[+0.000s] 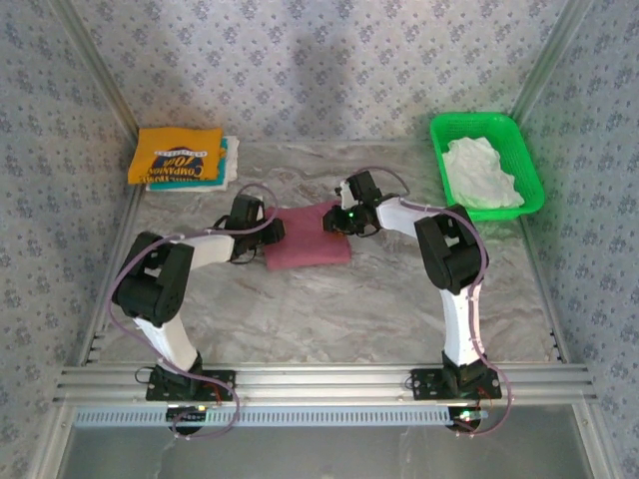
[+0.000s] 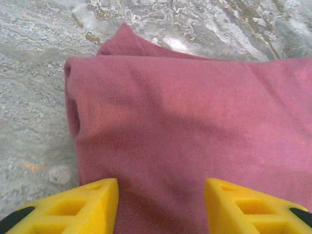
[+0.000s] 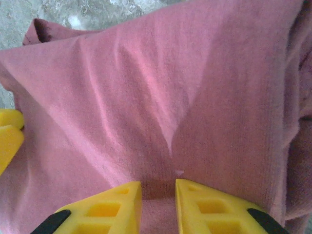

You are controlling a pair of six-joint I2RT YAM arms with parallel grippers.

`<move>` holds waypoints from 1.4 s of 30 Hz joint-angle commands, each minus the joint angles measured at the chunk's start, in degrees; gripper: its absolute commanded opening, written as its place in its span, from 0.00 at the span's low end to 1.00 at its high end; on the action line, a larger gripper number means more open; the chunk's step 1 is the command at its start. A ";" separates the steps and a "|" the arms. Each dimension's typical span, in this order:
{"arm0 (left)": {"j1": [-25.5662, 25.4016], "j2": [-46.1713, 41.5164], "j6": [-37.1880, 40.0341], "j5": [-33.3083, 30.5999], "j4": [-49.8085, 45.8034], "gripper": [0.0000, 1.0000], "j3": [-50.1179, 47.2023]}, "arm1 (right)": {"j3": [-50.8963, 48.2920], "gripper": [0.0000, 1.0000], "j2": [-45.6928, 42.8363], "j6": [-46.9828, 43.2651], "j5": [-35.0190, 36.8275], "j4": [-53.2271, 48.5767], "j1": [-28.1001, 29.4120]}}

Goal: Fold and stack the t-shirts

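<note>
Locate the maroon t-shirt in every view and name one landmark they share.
Top external: maroon t-shirt mid-table, between the left gripper and right gripper.
Left wrist: centre and right, beyond the open jaws.
Right wrist: across the middle, creased toward the opening jaws.
Shared landmark: the grey marbled table, top left in both wrist views.

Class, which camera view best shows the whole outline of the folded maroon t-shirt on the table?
The top external view: there the folded maroon cloth t-shirt shows almost whole. The left wrist view shows one folded corner; the right wrist view shows creased cloth just released by the right tool.
</note>
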 commanded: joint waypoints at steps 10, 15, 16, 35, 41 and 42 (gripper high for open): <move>-5.07 -12.95 -5.39 1.13 -1.66 0.35 -10.25 | -12.57 0.30 -12.02 2.28 -4.13 3.97 5.08; -5.07 -8.68 -6.49 1.67 1.33 0.30 -13.83 | -14.46 0.30 -8.22 3.28 -3.14 4.12 4.88; -4.99 -7.92 -6.37 1.43 0.77 0.29 -13.62 | -14.64 0.29 -7.78 3.44 -3.01 4.09 4.75; 0.23 -8.49 -3.54 0.74 -13.69 0.64 -1.31 | -14.37 0.40 -18.53 2.32 -1.12 3.28 1.69; -1.26 -1.38 -3.79 -0.67 -15.82 0.74 3.54 | -14.56 0.40 -18.99 2.40 -1.60 3.31 1.49; -1.67 -0.35 -3.82 -1.25 -16.29 0.74 4.31 | -14.73 0.40 -19.25 2.41 -1.64 3.43 1.49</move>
